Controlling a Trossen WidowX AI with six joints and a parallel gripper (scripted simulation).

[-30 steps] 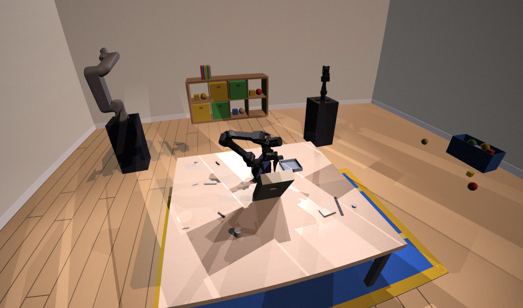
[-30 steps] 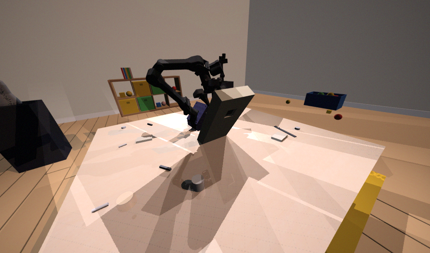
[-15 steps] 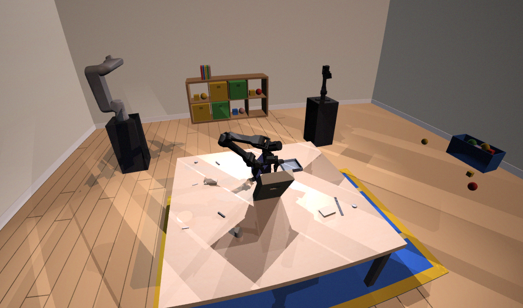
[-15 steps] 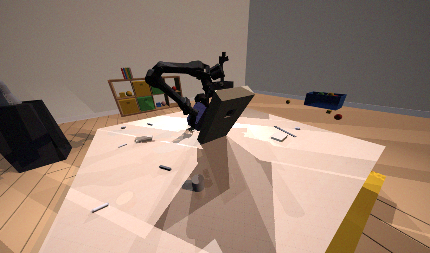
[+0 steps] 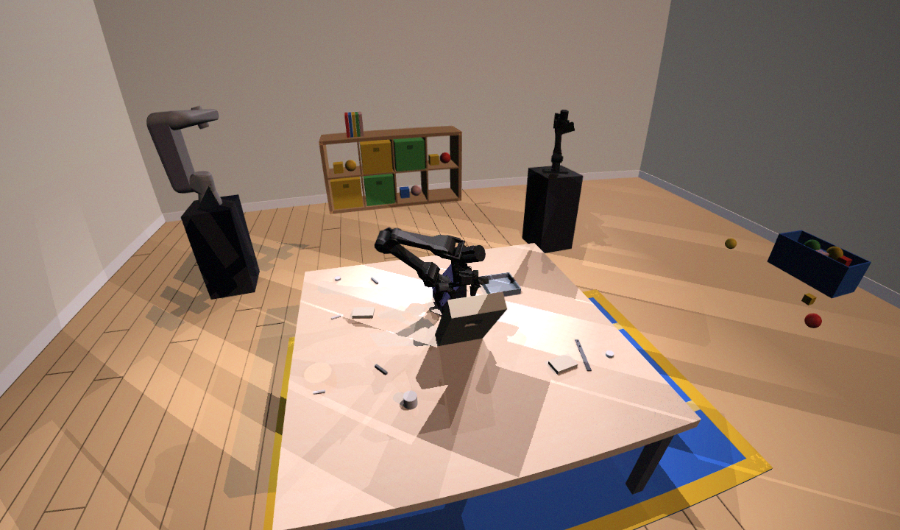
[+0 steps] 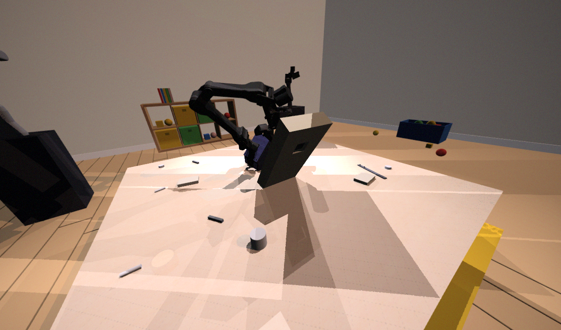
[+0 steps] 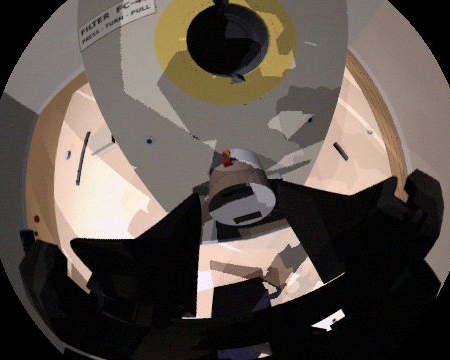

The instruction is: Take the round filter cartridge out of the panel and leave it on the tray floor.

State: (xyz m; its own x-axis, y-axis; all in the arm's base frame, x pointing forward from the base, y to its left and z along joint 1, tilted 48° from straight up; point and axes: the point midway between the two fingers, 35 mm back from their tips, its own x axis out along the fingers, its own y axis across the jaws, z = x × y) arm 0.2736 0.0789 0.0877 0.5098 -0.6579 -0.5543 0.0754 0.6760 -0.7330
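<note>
The round filter cartridge (image 7: 262,195) is out of the service panel (image 5: 472,326) (image 6: 288,157) (image 7: 135,65). In the wrist view it sits low in front of the panel face, its two-slot end towards the camera and red marks on its far side. The socket (image 7: 210,40) in the yellow ring (image 7: 171,57) is empty. My gripper (image 7: 236,192) is open, with one fingertip on each side of the cartridge; contact is hard to tell. The top and exterior views hide the cartridge behind the panel. The tray (image 5: 502,284) is empty, behind the panel in the top view.
A grey cylinder (image 5: 409,399) (image 6: 258,239) and a dark bar (image 5: 380,369) (image 6: 215,219) lie on the panel's back side. Flat pale blocks (image 5: 363,313) (image 5: 562,364) and a long thin bar (image 5: 583,354) (image 6: 371,171) lie to the sides. The panel leans close to the arm.
</note>
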